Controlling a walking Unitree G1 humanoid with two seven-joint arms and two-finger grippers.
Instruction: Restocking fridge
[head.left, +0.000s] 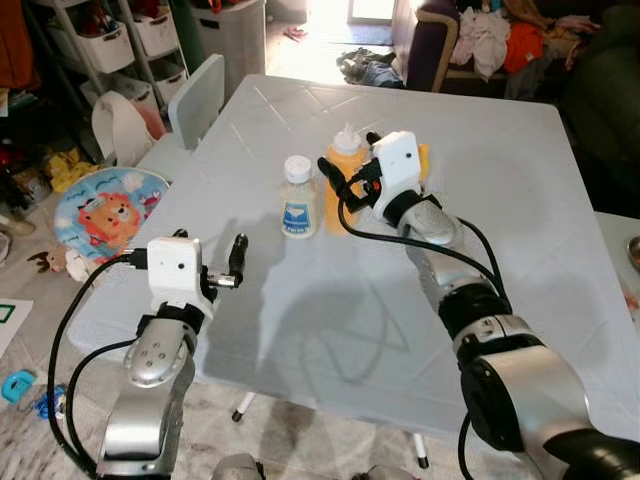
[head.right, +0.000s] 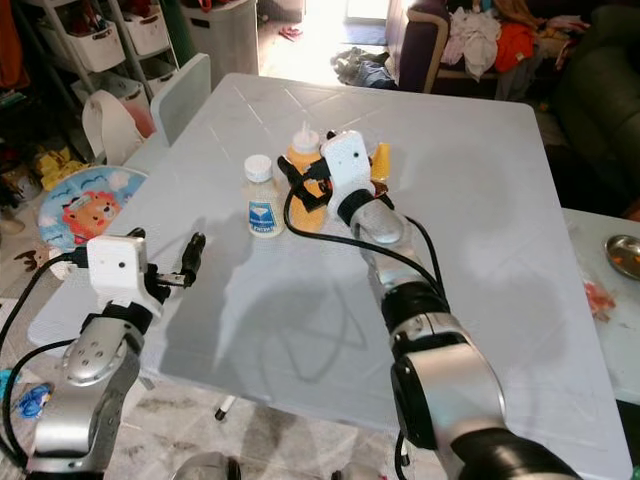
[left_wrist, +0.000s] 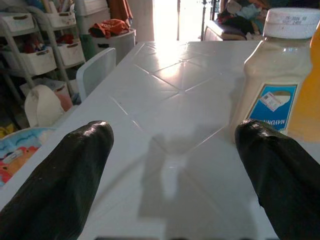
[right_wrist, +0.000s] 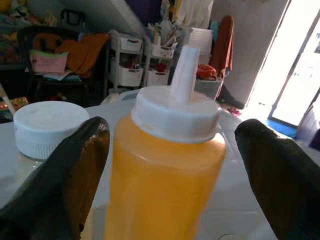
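Right gripper (right_wrist: 170, 150) fingers gape around the orange white-capped sauce bottle (right_wrist: 167, 170), untouched; left gripper (left_wrist: 175, 170) open over bare counter (left_wrist: 165, 100).

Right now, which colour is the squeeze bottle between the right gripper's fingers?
Orange squeeze bottle with a white cap, clearest in the right wrist view.

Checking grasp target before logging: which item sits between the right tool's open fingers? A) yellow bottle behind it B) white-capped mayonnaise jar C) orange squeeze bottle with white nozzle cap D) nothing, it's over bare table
C: the right wrist view shows the orange squeeze bottle centred between the right tool's spread fingers, not yet clamped, with the mayonnaise jar off to one side.
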